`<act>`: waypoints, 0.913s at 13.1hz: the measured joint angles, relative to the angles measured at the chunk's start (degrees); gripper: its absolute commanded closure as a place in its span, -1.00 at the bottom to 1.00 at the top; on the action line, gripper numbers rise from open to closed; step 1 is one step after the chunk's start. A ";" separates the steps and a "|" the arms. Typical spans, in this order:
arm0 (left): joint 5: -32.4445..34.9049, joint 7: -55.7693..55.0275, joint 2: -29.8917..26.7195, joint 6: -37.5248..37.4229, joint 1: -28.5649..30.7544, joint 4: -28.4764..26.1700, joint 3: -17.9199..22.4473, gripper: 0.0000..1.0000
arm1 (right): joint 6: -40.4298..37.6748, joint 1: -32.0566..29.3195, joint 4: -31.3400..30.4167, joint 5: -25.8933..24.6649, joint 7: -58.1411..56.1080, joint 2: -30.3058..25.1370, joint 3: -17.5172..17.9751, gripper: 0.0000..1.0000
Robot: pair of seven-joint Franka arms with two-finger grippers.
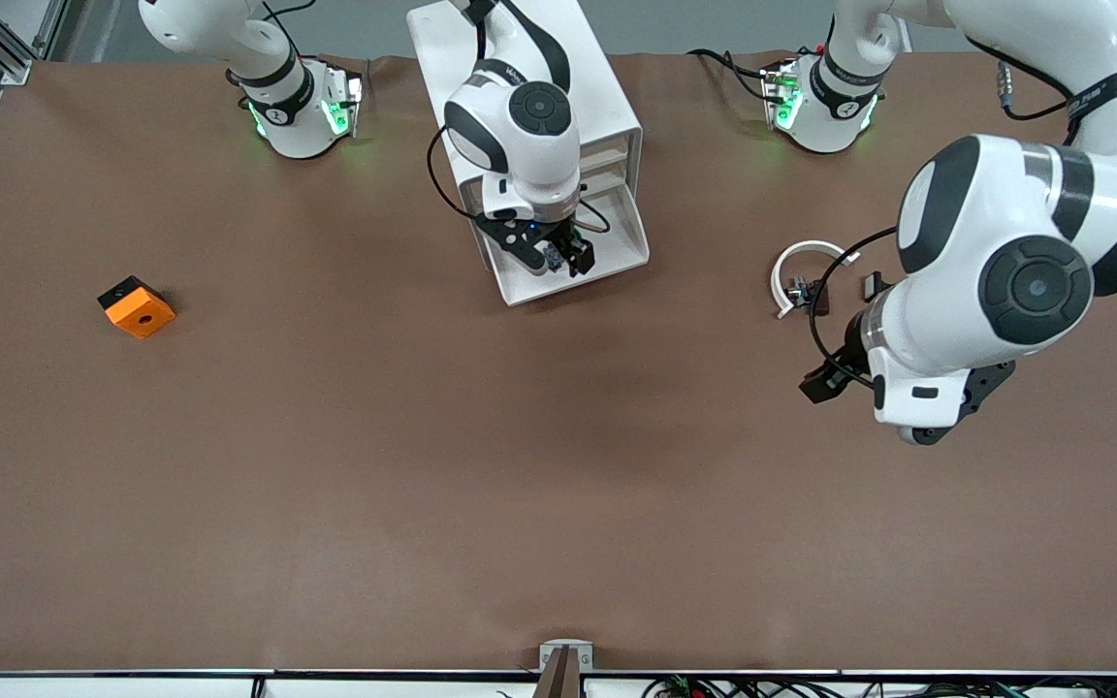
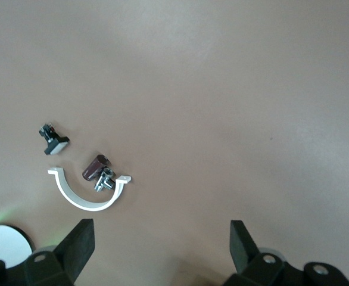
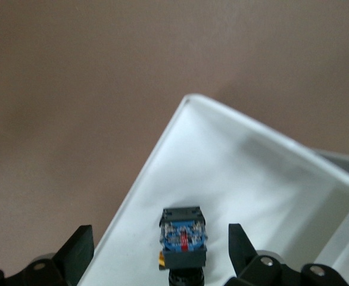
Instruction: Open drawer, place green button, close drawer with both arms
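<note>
The right gripper point(image 1: 553, 254) is hovering over the pulled-out drawer point(image 1: 617, 254), fingers spread apart, with the button point(image 3: 183, 238) lying released on the white tray floor between them. Button is looking light, rigid and small; best regrasped across its squarish body. The left gripper point(image 2: 162, 250) is waiting open, holding nothing, over the table point(image 1: 558, 485).

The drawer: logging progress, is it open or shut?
Open: the drawer juts out from the cabinet, and the button lies in it.
</note>
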 measured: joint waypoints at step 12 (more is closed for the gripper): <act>1.09 23.99 -8.86 4.78 3.78 -9.50 -0.66 -1.00 | -20.25 -37.64 13.01 -0.06 -69.48 -0.37 -1.19 -1.00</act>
